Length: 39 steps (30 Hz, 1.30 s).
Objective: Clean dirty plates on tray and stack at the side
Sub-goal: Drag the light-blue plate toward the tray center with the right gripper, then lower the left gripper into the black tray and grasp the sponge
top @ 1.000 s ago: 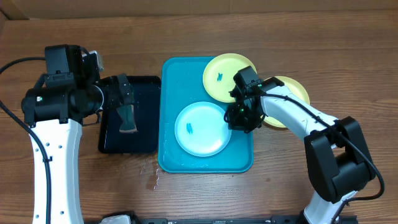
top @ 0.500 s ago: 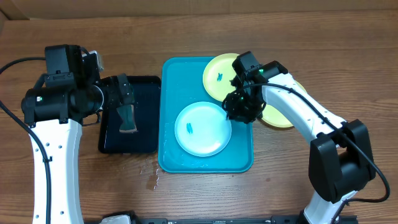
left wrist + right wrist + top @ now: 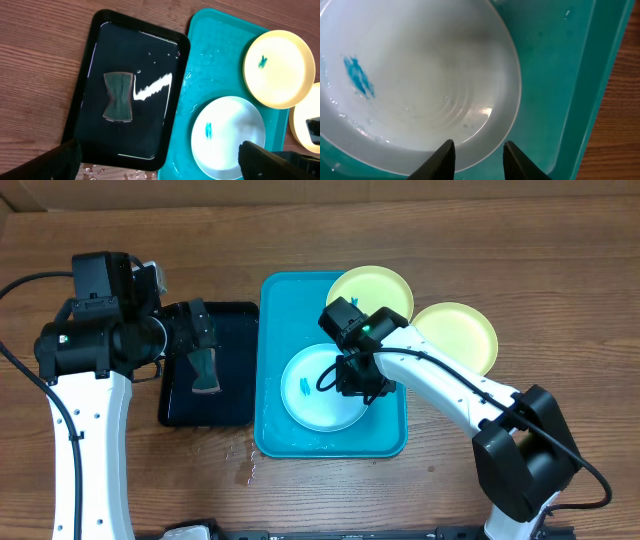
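the right gripper (image 3: 477,156) hangs a little open over the light blue plate (image 3: 305,395), at 6 o'clock on the tray (image 3: 275,305). the left gripper (image 3: 167,162) is wide open, holding nothing.

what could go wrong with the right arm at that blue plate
The right jaws stand narrowly apart at the rim of the light blue plate and may slip off or shove it. The turquoise tray looks wet, so the plate could slide. Its blue smudge is uncleaned; stacking would spread it.
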### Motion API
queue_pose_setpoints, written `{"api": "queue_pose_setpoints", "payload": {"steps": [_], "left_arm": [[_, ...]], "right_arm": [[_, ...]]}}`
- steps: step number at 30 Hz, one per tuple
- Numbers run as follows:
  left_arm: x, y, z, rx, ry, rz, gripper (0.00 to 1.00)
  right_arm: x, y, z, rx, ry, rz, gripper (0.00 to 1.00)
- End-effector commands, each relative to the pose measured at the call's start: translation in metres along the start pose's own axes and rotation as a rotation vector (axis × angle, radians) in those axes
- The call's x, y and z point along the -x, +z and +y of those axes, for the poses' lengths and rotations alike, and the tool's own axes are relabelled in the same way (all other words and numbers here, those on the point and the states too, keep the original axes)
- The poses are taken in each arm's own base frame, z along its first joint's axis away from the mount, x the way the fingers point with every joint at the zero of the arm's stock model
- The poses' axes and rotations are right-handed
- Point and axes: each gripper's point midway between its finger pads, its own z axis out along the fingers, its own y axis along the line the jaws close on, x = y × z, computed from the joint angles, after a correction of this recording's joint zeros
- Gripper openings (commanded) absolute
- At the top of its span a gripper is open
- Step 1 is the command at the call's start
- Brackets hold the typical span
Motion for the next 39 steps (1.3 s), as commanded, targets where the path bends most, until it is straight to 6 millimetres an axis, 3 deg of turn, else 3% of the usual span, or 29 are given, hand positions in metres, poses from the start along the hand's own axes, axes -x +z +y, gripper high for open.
{"api": "queue_pose_setpoints", "payload": {"steps": [1,11,15,26,33,39], "left_arm": [[0.003,0.0,-0.004,-0.012,-0.002,-0.004,1.0],[0.003,0.0,-0.003,-0.011,-0.002,-0.004,1.0],[0.003,0.0,-0.004,-0.012,-0.002,-0.004,1.0],[0.003,0.0,-0.004,-0.012,-0.002,-0.004,1.0],[0.003,0.0,-0.004,-0.012,-0.002,-0.004,1.0],[0.003,0.0,-0.003,-0.011,-0.002,-0.004,1.0]], "right_arm": [[0.002,0.002,-0.017,-0.051,0.062,-0.021,0.33],[0.004,0.011,-0.022,-0.051,0.073,-0.03,0.37],[0.001,0.019,-0.016,-0.011,0.024,-0.016,0.33],[0.008,0.023,-0.025,-0.025,0.072,-0.033,0.27],[0.002,0.036,-0.029,-0.028,0.072,-0.028,0.23],[0.004,0.037,-0.027,-0.02,0.073,-0.039,0.13]]}}
